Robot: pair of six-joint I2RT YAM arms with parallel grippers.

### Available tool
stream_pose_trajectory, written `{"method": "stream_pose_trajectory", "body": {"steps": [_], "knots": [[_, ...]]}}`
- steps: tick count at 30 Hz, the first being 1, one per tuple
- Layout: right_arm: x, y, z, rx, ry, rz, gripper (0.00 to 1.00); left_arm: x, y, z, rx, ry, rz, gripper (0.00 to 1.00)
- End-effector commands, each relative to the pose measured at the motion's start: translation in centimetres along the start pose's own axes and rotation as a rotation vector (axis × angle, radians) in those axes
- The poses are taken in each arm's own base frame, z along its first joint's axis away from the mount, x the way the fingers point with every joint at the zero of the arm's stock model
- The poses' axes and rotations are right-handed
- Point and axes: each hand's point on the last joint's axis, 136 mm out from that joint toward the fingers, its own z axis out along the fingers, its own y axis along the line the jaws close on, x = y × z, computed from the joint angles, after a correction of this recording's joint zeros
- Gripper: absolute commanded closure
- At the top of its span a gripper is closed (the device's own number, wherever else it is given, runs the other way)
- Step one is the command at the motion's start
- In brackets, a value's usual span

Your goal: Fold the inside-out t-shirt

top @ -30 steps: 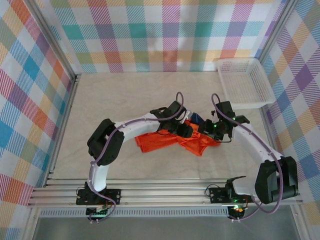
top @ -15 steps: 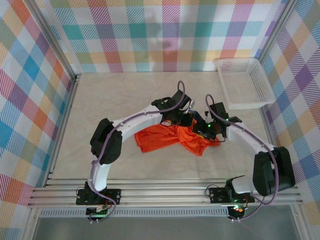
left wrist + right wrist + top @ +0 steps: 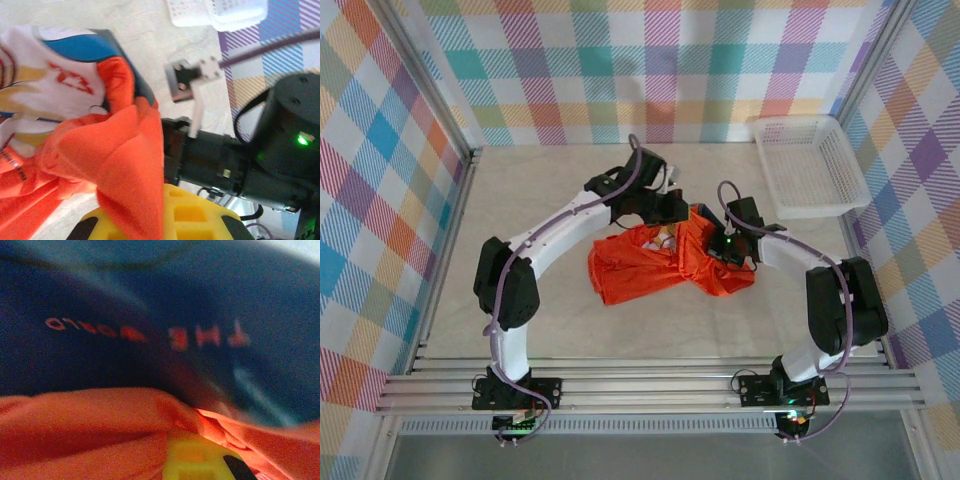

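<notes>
Note the bright orange short-sleeved fabric t-shirt (image 3: 630, 275) crumpled in the middle of the pale table (image 3: 540, 200), long axis 9 to 3 o'clock. Find the left gripper (image 3: 667, 222) clamped on cloth at its 11 o'clock edge, the right gripper (image 3: 720, 250) likewise at 1 o'clock, near each other. Expect the bulk to trail toward 7 o'clock, on the left gripper's side

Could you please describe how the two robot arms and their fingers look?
The left arm and right arm have white links and black joint housings. A purple-grey cable runs along each. The right wrist carries a green light. The fingers are bright yellow with rectangular recesses.
</notes>
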Motion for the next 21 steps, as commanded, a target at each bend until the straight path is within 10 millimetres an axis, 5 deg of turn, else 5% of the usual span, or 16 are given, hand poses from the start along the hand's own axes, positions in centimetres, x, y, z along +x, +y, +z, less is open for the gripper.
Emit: {"method": "stream_pose_trajectory", "body": {"steps": [1, 6, 10, 12, 21], "knots": [[2.3, -3.9, -0.1, 0.126, 0.063, -0.003, 1.00, -2.3, -3.4, -3.6, 0.167, -0.082, -0.027, 1.00], [2.1, -0.4, -3.0, 0.000, 0.055, -0.050, 1.00, -1.8, -1.8, -0.3, 0.220, -0.035, -0.109, 1.00], [1.6, 3.0, -6.6, -0.079, -0.016, -0.127, 0.72, -1.3, -0.7, 2.3, 0.238, -0.007, -0.191, 1.00], [1.5, 4.1, -7.6, -0.109, -0.047, -0.156, 0.69, -1.1, -0.4, 3.0, 0.226, 0.001, -0.204, 1.00], [0.0, 6.7, -7.4, -0.169, -0.135, -0.176, 0.69, -0.7, 0.0, 4.1, 0.173, 0.018, -0.217, 1.00]]}}
